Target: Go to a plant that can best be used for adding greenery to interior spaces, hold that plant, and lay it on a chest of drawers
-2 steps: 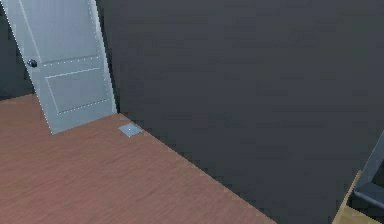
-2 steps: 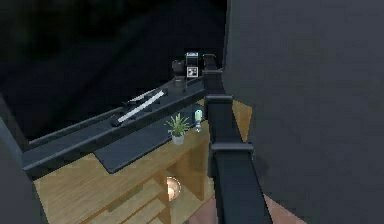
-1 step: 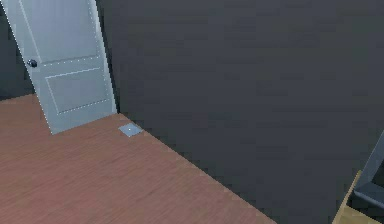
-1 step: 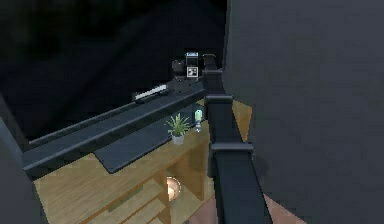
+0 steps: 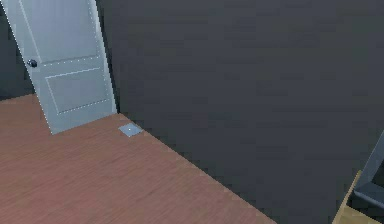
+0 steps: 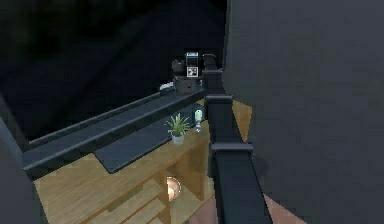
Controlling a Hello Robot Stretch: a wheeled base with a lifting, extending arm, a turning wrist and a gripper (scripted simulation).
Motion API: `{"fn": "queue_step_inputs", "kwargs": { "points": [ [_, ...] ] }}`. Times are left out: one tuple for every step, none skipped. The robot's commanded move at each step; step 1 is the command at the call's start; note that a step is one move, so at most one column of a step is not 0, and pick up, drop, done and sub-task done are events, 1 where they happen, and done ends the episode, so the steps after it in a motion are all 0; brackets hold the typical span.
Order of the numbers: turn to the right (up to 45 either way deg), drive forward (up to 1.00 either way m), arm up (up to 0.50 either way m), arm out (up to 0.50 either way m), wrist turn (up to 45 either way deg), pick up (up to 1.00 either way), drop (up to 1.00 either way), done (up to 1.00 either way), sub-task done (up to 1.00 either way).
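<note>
Matt dark wall (image 5: 250, 90), wood-plank floor (image 5: 90, 170), smooth pale wooden furniture top (image 6: 85, 188).

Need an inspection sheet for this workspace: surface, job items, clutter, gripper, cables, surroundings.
Surface: light wooden top, shelves below.
Job's things: small potted plant standing on the wooden top.
Clutter: dark flat slab lying by the plant; small pale object on its other side.
Grippers: gripper at the arm's far end; cannot tell whether it holds anything.
Cables: nothing seen.
Surroundings: dark wall, pale door, wood floor.
</note>
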Motion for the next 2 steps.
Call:
{"fn": "queue_step_inputs", "kwargs": {
  "points": [
    [0.0, 0.0, -0.3, 0.0, 0.0, 0.0, 0.0, 0.0, 0.0],
    [0.0, 0.0, 0.0, 0.0, 0.0, 1.0, 0.0, 0.0, 0.0]
  ]
}}
